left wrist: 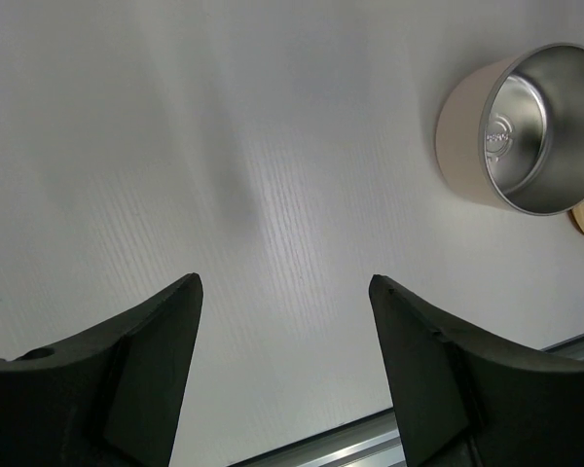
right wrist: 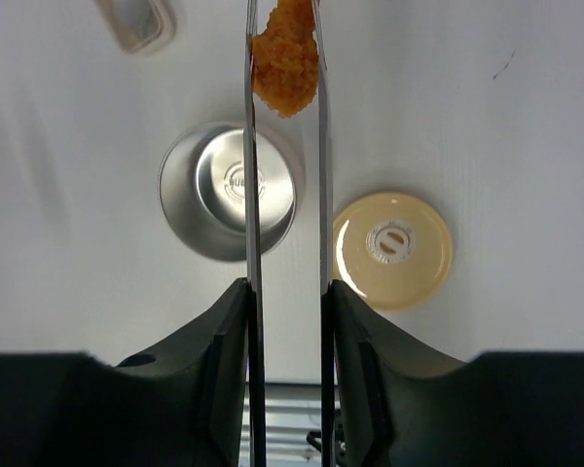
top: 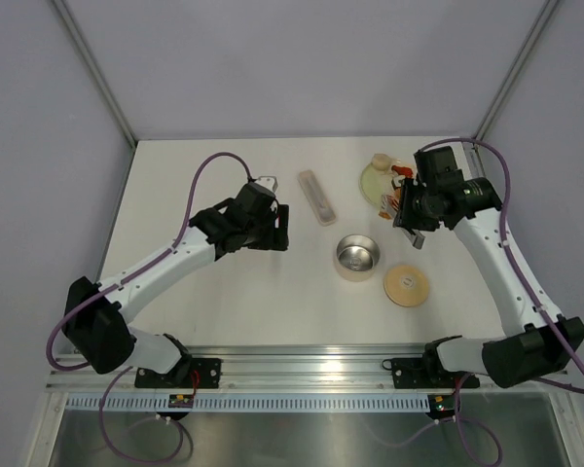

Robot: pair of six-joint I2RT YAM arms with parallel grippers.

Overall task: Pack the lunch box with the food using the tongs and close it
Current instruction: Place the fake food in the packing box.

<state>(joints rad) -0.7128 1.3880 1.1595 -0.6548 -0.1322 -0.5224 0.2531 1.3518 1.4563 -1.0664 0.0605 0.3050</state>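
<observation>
- Our right claw (right wrist: 285, 292) is closed narrow on the tongs (right wrist: 251, 195). Their two thin arms run straight out from it, and their tips pinch an orange food piece (right wrist: 285, 58).
- From the right wrist, that long axis crosses the open lunch box (right wrist: 200, 195), and the piece shows just past its far rim.
- From above, the lunch box sits on the counter (top: 224, 292), toward the near side and to the left of the right claw. The plate (top: 370, 180) lies beyond the claw and to its left, and the lid (right wrist: 392, 248) is just beside the box.
- We judge the coming move turns on bringing the tips back over the steel opening.
- Our left claw (left wrist: 284, 292) hangs wide and empty over bare counter, with the box off to its side.
</observation>
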